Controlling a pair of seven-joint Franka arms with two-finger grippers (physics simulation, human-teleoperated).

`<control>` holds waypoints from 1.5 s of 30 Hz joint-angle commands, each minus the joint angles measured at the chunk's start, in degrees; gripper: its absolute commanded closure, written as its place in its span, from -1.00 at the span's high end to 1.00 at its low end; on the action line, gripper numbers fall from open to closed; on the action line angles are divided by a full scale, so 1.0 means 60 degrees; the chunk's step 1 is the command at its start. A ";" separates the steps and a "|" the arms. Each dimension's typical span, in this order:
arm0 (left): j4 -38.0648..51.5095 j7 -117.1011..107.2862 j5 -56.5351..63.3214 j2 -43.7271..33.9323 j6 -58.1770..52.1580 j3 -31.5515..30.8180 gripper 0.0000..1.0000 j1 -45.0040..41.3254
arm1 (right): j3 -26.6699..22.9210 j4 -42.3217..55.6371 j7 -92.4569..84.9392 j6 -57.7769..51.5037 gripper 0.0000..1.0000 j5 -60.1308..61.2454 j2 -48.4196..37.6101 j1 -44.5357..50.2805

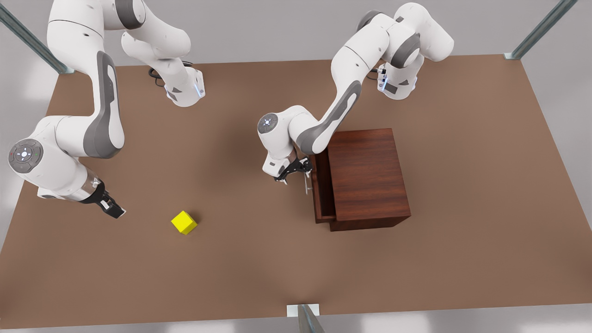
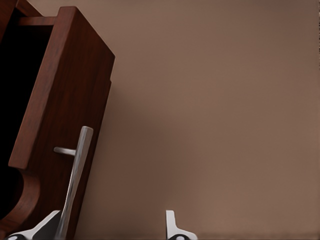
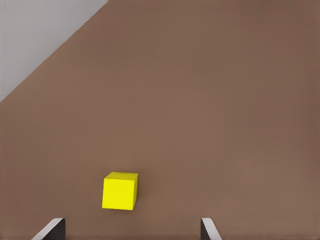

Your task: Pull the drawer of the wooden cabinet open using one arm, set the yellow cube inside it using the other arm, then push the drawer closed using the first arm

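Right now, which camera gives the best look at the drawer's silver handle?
The left wrist view: the silver handle stands close up against the drawer front. The front view shows it as a thin sliver; the right wrist view faces the table instead.

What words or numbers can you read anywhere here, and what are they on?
None: no words, numbers or brand names can be read.
The round grey caps on the arms carry tiny marks and dots, too small to read.
The wooden cabinet, its drawer, the yellow cube and the table are plain.
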 commanded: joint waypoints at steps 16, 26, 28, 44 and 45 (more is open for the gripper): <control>0.0203 0.0940 0.0010 0.0045 0.0396 -0.0191 1.00 -0.0148 | -0.0001 0.0005 0.0330 0.0000 1.00 0.0008 0.0005 0.0088; 0.0276 0.0838 -0.0004 0.0045 0.0572 -0.0206 1.00 -0.0295 | -0.0001 0.0005 0.0330 0.0000 1.00 0.0008 0.0005 0.0088; 0.0291 0.0794 -0.0004 0.0045 0.0601 -0.0206 1.00 -0.0339 | -0.0001 0.0005 0.0330 0.0000 1.00 0.0008 0.0005 0.0088; -0.4192 0.9816 -0.3578 -0.6621 -0.1888 -0.1203 1.00 0.6824 | 0.0174 0.0210 0.1662 0.0015 1.00 0.0140 0.0737 0.1963; -0.3066 1.0709 -0.3476 -0.6372 -0.3117 -0.1070 1.00 0.6853 | 0.0277 0.0239 0.1692 0.0015 1.00 0.0228 0.1000 0.2109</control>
